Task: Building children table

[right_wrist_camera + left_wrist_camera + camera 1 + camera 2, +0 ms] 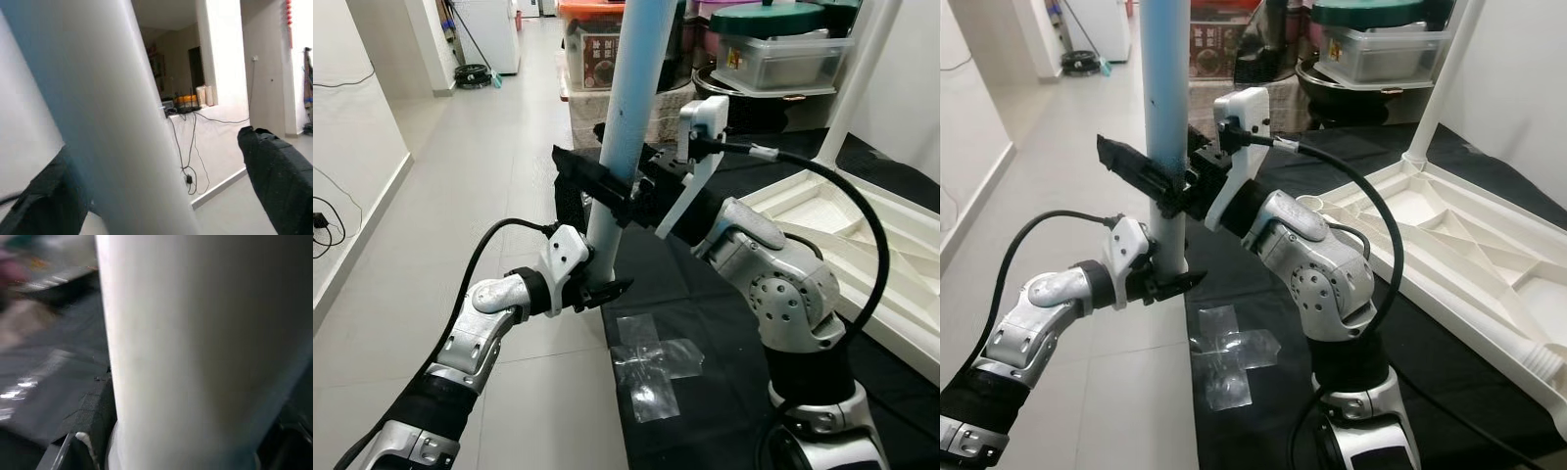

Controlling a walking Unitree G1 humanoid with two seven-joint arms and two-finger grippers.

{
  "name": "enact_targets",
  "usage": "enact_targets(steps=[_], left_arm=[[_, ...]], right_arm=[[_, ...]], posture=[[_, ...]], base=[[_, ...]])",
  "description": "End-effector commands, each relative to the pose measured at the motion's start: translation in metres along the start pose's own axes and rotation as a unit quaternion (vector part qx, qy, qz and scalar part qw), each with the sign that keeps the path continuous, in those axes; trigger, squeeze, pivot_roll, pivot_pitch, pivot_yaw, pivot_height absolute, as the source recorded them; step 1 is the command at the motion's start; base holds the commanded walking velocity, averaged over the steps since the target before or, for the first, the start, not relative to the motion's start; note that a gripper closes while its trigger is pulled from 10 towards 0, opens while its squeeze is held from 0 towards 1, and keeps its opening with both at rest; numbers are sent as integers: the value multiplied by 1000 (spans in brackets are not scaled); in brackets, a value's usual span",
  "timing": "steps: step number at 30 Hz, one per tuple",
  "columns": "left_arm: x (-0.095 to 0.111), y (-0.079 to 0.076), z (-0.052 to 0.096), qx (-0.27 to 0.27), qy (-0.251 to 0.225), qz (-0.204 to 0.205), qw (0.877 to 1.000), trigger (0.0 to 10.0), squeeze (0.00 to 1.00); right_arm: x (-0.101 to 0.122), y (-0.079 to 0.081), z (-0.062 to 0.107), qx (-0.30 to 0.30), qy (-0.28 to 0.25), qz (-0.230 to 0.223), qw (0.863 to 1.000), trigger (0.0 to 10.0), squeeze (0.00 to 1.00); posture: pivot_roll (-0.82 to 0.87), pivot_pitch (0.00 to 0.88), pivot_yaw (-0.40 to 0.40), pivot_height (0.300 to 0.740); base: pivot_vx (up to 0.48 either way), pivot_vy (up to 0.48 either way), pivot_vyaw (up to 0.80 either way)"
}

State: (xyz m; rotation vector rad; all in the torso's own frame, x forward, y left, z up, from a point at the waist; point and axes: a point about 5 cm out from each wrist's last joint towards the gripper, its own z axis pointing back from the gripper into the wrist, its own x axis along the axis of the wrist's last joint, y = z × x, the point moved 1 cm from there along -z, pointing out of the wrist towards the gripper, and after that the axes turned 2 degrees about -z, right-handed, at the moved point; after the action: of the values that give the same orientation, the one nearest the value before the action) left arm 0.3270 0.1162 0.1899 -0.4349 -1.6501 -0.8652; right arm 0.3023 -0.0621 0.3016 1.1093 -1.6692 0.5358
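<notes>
A pale blue-white table leg point(631, 88) stands nearly upright between my two arms. My left gripper point(605, 290) is shut on its lower end, just above the edge of the black mat point(724, 323). Higher up, my right gripper point(607, 181) reaches around the leg and is open. In the right wrist view one black finger point(279, 181) stands clear of the leg point(98, 122) while the other lies against it. The white table top point(1449, 235) lies upside down on the mat to my right, with another white leg point(862, 69) rising from it.
Crossed strips of clear tape point(651, 357) lie on the mat near its left edge. Lidded storage boxes point(783, 49) are stacked behind the mat. Pale tiled floor point(460, 166) stretches to the left, with cables point(328, 220) along the wall.
</notes>
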Motion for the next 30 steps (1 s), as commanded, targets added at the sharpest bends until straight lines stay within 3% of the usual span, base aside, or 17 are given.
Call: enact_targets(steps=[1, 3, 7, 8, 11, 12, 13, 14, 15, 17, 19, 23, 30], left_arm=[[0, 7, 5, 34, -4, 8, 999, 10000, 0], [-1, 6, 7, 51, -6, 10, 999, 10000, 0], [1, 1, 17, 109, -23, 35, 993, 10000, 0], [1, 1, 17, 109, -23, 35, 993, 10000, 0], [3, 2, 26, 175, -30, 38, 983, 10000, 0], [3, 2, 26, 175, -30, 38, 983, 10000, 0], [3, 3, 31, 202, -24, 28, 979, 10000, 0], [1, 5, 35, 229, -19, 26, 973, 10000, 0], [0, 6, 41, 263, -22, 43, 964, 10000, 0], [0, 6, 41, 263, -22, 43, 964, 10000, 0], [-2, 5, 51, 299, -16, 50, 953, 10000, 0], [-7, -3, 62, 320, 7, 31, 947, 10000, 0], [-9, -3, 63, 326, 20, 25, 945, 10000, 0]], right_arm=[[4, -7, 6, -17, -16, -4, 1000, 10000, 1000], [5, -11, 10, -27, -18, -4, 999, 10000, 1000], [-7, -36, 40, -70, 35, 24, 997, 10000, 1000], [-7, -36, 40, -70, 35, 24, 997, 10000, 1000], [-15, -76, 65, -194, 79, 71, 975, 10000, 1000], [-15, -76, 65, -194, 79, 71, 975, 10000, 1000], [-15, -89, 71, -249, 81, 87, 961, 10000, 851], [-15, -100, 76, -297, 88, 106, 945, 10000, 12], [-17, -106, 79, -332, 92, 134, 929, 10000, 0], [-17, -106, 79, -332, 92, 134, 929, 10000, 0], [-26, -108, 81, -368, 90, 133, 916, 10000, 0], [-46, -96, 71, -369, 85, 120, 918, 10000, 0], [-57, -92, 63, -373, 81, 108, 918, 10000, 0]], posture=[[12, 0, -14, 740], [9, 0, -15, 740], [19, 0, -29, 740], [19, 0, -29, 740], [21, 0, -36, 740], [21, 0, -36, 740], [21, 0, -36, 740], [21, 0, -36, 740], [34, 0, -48, 740], [34, 0, -48, 740], [40, 0, -51, 740], [62, 0, -60, 740], [73, 0, -66, 740]], base=[[0, 0, 0], [0, 0, 0], [0, 0, 0], [0, 0, 0], [0, 0, 0], [0, 0, 0], [0, 0, 0], [0, 0, 0], [0, 0, 0], [0, 0, 0], [0, 0, 0], [0, 0, 0], [0, -319, 0]])
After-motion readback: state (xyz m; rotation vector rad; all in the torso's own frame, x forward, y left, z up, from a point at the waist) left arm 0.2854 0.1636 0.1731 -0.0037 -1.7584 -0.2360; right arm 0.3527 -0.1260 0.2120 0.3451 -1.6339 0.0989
